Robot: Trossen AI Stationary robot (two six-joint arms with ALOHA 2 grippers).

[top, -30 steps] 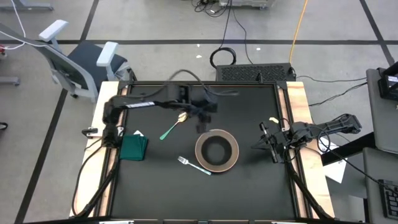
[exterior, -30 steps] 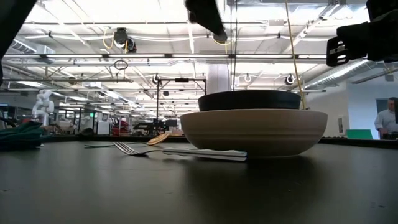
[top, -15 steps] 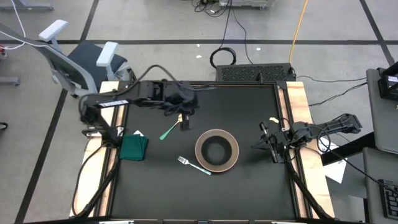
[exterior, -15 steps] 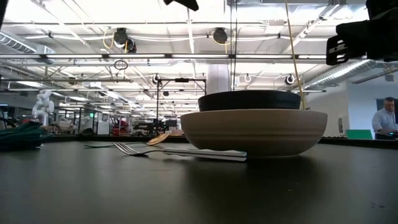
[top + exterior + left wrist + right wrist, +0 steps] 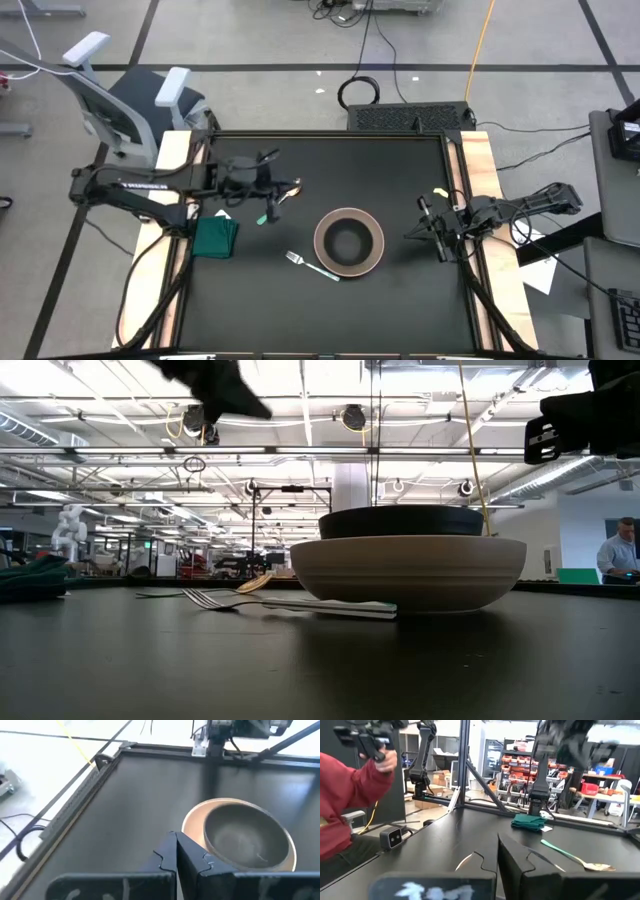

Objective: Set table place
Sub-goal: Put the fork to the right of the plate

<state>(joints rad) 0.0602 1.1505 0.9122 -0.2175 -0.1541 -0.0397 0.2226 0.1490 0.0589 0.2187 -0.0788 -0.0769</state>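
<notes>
No readable labels. Matte black counter (image 5: 400,290); round beige plate (image 5: 322,252) w/ black bowl (image 5: 349,243); both grippers, left (image 5: 272,205) and right (image 5: 428,228), closed, empty.

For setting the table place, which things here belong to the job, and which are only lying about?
Belong to the job:
plate
bowl, inside the plate
fork
spoon

Lying about:
green cloth
office chair, beyond the table
</notes>
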